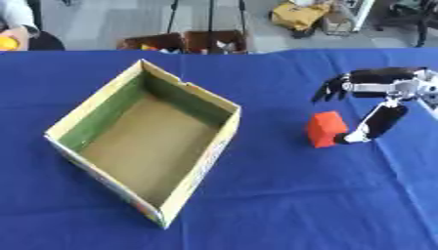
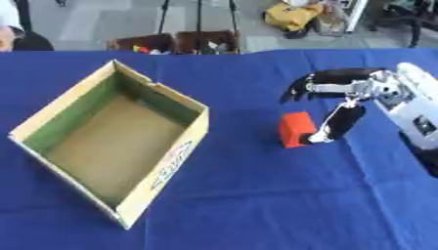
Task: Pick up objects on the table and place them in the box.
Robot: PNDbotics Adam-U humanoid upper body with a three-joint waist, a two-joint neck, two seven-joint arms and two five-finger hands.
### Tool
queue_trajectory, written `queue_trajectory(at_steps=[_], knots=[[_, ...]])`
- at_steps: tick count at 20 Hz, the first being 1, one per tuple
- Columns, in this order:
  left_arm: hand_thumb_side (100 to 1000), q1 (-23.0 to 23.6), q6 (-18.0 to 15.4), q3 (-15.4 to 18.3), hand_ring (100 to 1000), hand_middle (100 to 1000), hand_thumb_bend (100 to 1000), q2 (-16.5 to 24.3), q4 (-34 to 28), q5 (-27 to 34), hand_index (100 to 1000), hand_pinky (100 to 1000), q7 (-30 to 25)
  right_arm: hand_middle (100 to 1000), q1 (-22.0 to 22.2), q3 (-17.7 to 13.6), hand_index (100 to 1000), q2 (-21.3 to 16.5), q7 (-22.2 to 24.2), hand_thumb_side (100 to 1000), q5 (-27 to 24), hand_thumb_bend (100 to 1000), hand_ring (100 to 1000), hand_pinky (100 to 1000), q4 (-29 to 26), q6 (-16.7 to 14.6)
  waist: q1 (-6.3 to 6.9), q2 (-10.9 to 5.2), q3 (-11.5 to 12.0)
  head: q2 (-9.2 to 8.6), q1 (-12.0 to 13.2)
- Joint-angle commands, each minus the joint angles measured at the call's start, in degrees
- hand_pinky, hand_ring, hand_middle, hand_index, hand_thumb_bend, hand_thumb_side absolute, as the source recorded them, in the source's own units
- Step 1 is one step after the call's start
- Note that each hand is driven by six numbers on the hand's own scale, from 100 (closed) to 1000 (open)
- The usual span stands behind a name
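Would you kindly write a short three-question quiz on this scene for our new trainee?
1. True or false: the red block already lies inside the cardboard box.
2. Which hand is at the block? A) left B) right
3. Fill in: the table is covered by a ___ cloth.

Key: 1 false, it stands on the cloth to the right of the box; 2 B, the right hand, thumb beside the block, fingers spread above it; 3 blue.

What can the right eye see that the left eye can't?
Only the right eye view shows the wide white and grey forearm behind the robot's right hand. Only the left eye view shows an orange round thing at the far left edge. Both show the open cardboard box with a green inner wall, empty, and the small orange-red block on the blue tablecloth, with the thumb touching the block's right side.
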Motion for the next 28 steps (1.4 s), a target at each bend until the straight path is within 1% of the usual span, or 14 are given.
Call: queue_trajectory(at_steps=[1,6,13,22,26,28], knots=[[936,-0.7,0.1,0.1,717,818,100,0.5,-1.1,-0.2,897,539,-0.2,846,-0.7,-0.2,901,-1.0,0.7,240,0.3,443,847,782,0.1,-0.2,-0.58,-0.52,0.0,-0.29,-0.2],[936,-0.8,0.3,0.1,715,817,100,0.4,-1.1,-0.3,896,539,-0.3,834,-1.1,0.1,885,-0.3,0.7,236,1.0,442,841,775,1.1,0.1,-0.63,-0.46,0.1,-0.28,-0.3],[937,-0.8,0.4,0.1,715,817,100,0.3,-1.1,-0.2,896,539,-0.4,826,-1.6,0.5,862,1.0,-0.7,235,2.7,421,834,761,4.0,0.3,-0.64,-0.42,0.3,-0.57,-0.8],[937,-0.8,0.4,0.0,715,816,100,0.0,-1.1,-0.4,894,539,-0.7,776,-2.2,0.6,803,1.8,-3.3,202,3.6,321,793,713,6.1,0.9,-0.59,-0.13,0.5,-0.68,-1.2],[937,-0.8,0.4,0.0,715,817,100,-0.1,-1.1,-0.5,894,539,-0.8,788,-2.1,0.8,817,1.8,-3.4,200,4.2,318,748,710,6.4,0.9,-0.63,0.01,0.5,-0.68,-1.3],[937,-0.9,0.5,0.0,715,817,100,-0.2,-1.1,-0.6,894,539,-0.8,801,-2.2,0.9,831,1.9,-2.8,202,4.5,329,746,714,6.8,0.8,-0.67,0.1,0.6,-0.77,-1.4]])
